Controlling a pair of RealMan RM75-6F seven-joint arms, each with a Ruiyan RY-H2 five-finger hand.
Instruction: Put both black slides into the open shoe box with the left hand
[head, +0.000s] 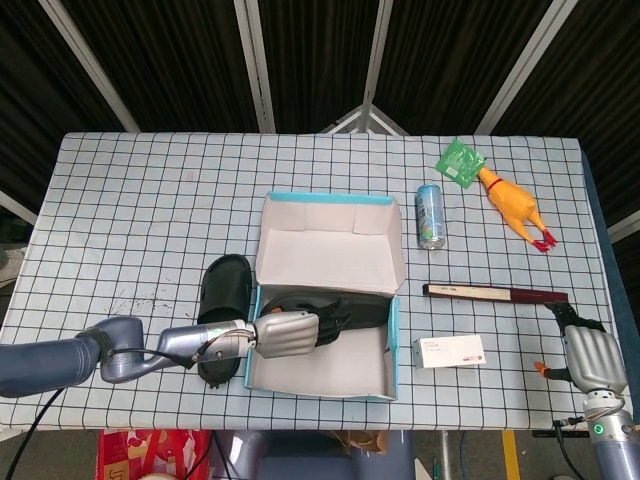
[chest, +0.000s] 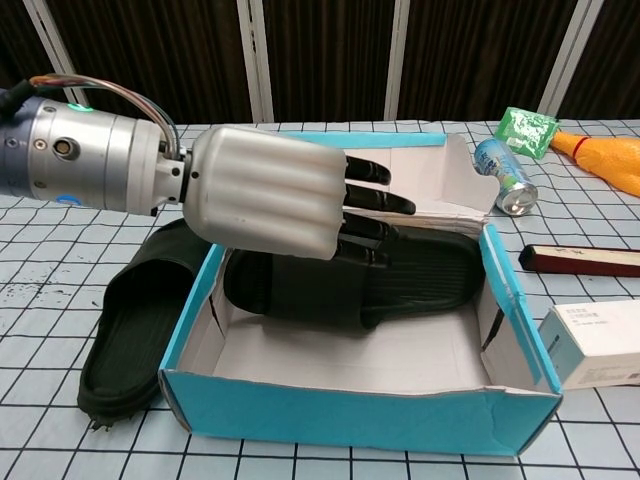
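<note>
One black slide (chest: 400, 285) lies inside the open shoe box (chest: 350, 410), stretched across its floor with its sole down. The left robot hand (chest: 275, 195) hovers over the slide's left part, its dark fingers (chest: 375, 200) stretched out and apart above the strap; in the chest view the lower fingers look to touch the slide's top, yet nothing is clasped, so the hand is released. The second black slide (head: 222, 305) rests on the counter (head: 130, 200) just beside the box's left wall, outside it, with the left arm passing over its near end. The box stands near the counter's front edge, about mid-width, its lid flap raised at the back.

Beyond the box's right side stand a blue drinks can (head: 430, 216) on its side, a green packet (head: 459, 162) and a yellow rubber chicken (head: 515, 207) toward the far right corner. A long dark stick (head: 495, 293) and a small white carton (head: 449, 351) lie right of the box. The right robot hand (head: 594, 360) sits at the front right corner; its fingers are open.
</note>
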